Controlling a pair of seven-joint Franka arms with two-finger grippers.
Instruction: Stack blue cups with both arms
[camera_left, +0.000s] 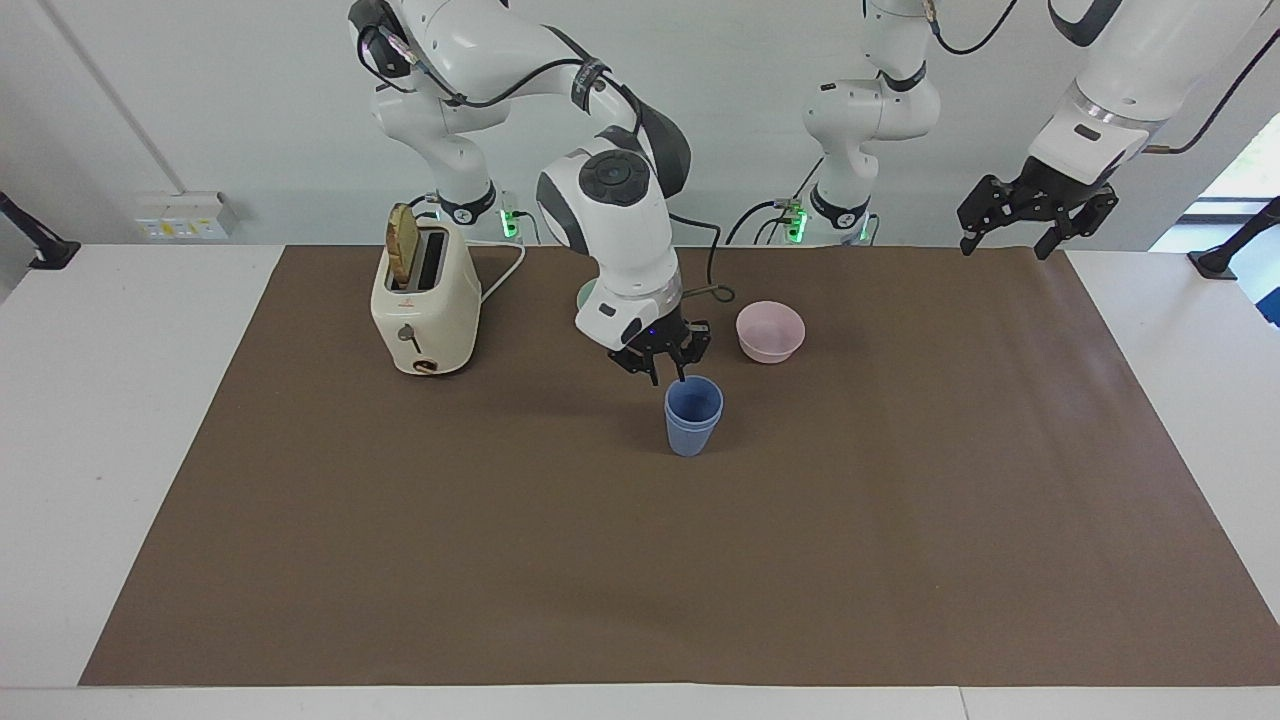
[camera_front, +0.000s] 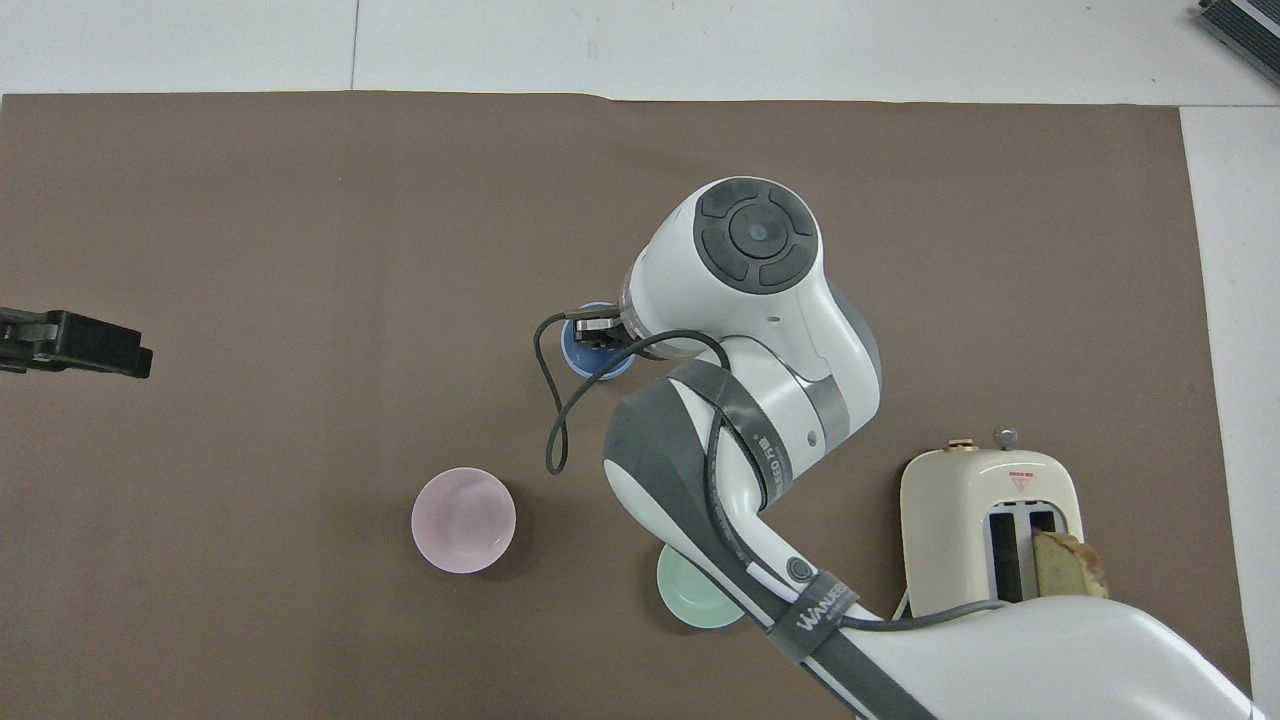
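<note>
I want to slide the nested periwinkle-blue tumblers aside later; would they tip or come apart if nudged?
The nested matte periwinkle-blue plastic tumblers look light and narrow-based, so a high push would probably tip them. A low nudge should slide both together, since the inner one sits deep. The right claw has one finger at the rim; the left claw waits.

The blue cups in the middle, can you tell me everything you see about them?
The two matte periwinkle-blue tapered cups have no handles and look like plastic. One sits nested deep inside the other, with only its rim band showing above the lower cup's rim. The stack stands upright on the brown mat, farther from the robots than the pale pink bowl. The right arm's black claw is at the upper cup's rim with its fingers spread; one fingertip seems to dip just inside.
</note>
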